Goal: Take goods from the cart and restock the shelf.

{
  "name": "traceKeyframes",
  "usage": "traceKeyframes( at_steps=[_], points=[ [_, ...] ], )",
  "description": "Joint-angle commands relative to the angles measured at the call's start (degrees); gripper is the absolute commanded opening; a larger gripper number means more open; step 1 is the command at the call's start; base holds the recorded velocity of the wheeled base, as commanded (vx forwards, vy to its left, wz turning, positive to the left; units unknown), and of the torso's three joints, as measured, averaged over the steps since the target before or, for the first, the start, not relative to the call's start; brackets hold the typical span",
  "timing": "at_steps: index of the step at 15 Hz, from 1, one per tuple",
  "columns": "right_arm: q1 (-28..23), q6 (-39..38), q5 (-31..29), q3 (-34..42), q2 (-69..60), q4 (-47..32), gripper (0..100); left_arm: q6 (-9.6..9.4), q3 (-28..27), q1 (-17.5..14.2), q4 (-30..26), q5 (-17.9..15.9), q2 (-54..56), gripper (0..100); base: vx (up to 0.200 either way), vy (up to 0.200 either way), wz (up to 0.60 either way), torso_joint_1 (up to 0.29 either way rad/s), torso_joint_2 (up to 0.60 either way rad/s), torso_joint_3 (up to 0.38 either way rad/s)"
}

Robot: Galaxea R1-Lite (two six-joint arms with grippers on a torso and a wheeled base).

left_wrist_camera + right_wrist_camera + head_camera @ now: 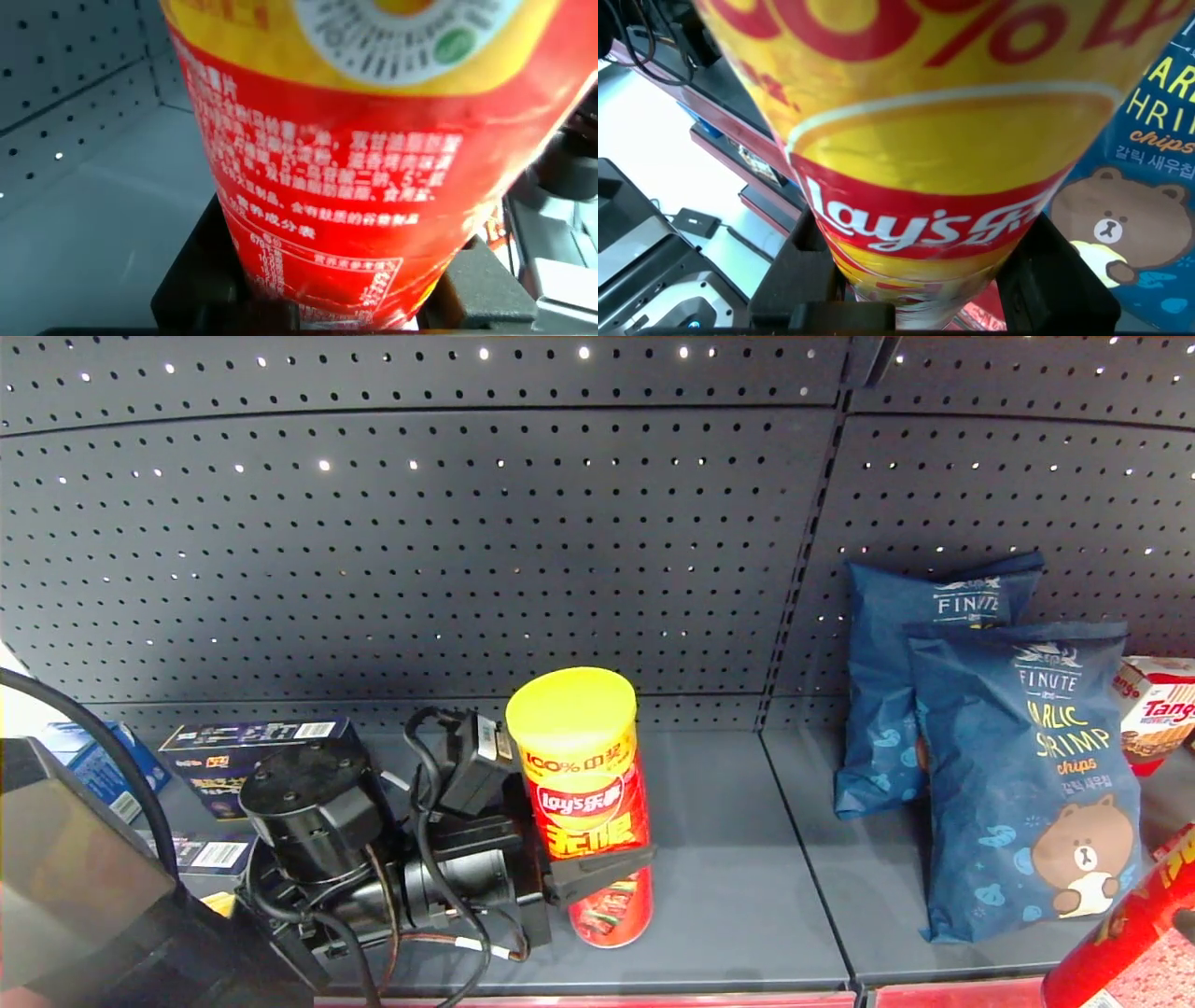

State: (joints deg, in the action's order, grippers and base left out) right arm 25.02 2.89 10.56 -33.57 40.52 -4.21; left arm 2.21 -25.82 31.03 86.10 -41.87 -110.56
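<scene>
Placing step: the left pincer point(607, 885) is clamped around a chips can point(579, 775) standing upright near the shelf's point(738, 868) front edge. Next, release and back away cleanly. The right pincer point(924, 280) grips a second can point(924, 168).

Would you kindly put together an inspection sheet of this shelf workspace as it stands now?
Surface: dark grey shelf, bare around the can.
Job's things: red chip can with yellow lid, upright in the left bay; second red can, tilted, low at the robot's right.
Clutter: two blue chip bags leaning on the back panel in the right bay; dark boxes at far left; wafer box beyond the bags.
Grippers: left gripper shut on the red chip can; right gripper shut on the second red can.
Cables: black cables looped at the left wrist.
Surroundings: perforated panel behind; red strip along the shelf front.
</scene>
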Motion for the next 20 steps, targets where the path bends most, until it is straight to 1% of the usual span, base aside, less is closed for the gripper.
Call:
traceKeyframes(
  at_steps=[1, 4, 5, 6, 7, 8, 10, 16, 17, 20],
  points=[
    [0.03, 0.01, -0.01, 0.00, 0.08, -0.01, 0, -0.01, 0.33, -0.18, 0.03, -0.58, -0.45, 0, 0.000, 0.000, 0.00, 0.000, 0.00, 0.000],
    [-0.05, 0.01, -0.01, -0.18, 0.08, 0.07, 0, -0.54, 0.86, -1.32, 0.12, -1.02, -1.94, 0, 0.000, 0.000, 0.00, 0.000, 0.00, 0.000],
    [-0.05, 0.01, -0.01, -0.18, 0.08, 0.07, 0, -1.06, 1.12, -1.41, 0.03, -1.19, -2.21, 0, 0.000, 0.000, 0.00, 0.000, 0.00, 0.000],
    [-0.05, 0.01, -0.01, -0.27, 0.26, 0.07, 0, -2.47, 1.91, -1.85, 0.12, -1.37, -2.91, 0, 0.000, 0.000, 0.00, 0.000, 0.00, 0.000],
    [-0.05, 0.01, -0.01, -0.35, 0.08, 0.07, 0, -3.26, 2.09, -2.28, 0.12, -1.63, -3.00, 0, 0.000, 0.000, 0.00, 0.000, 0.00, 0.000],
    [-0.05, 0.01, -0.01, -0.35, 0.08, 0.07, 0, -3.52, 2.09, -2.55, 0.12, -2.25, -3.00, 0, 0.000, 0.000, 0.00, 0.000, 0.00, 0.000],
    [-0.05, 0.01, -0.01, -0.35, 0.26, 0.07, 0, -3.52, 2.00, -3.16, 0.12, -3.04, -3.00, 0, 0.000, 0.000, 0.00, 0.000, 0.00, 0.000],
    [-0.14, 0.01, -0.10, -0.35, 0.08, 0.07, 0, -3.61, 1.39, -3.16, 0.12, -3.04, -3.79, 0, 0.000, 0.000, 0.00, 0.000, 0.00, 0.000],
    [-0.14, 0.01, -0.10, -0.35, 0.08, 0.07, 0, -3.70, 1.39, -3.16, 0.12, -3.04, -3.79, 100, 0.000, 0.000, 0.00, 0.000, 0.00, 0.000],
    [-0.14, 0.01, -0.10, -0.35, 0.08, 0.07, 0, -3.70, 1.39, -3.08, 0.12, -3.04, -3.53, 100, 0.000, 0.000, 0.00, 0.000, 0.00, 0.000]
  ],
)
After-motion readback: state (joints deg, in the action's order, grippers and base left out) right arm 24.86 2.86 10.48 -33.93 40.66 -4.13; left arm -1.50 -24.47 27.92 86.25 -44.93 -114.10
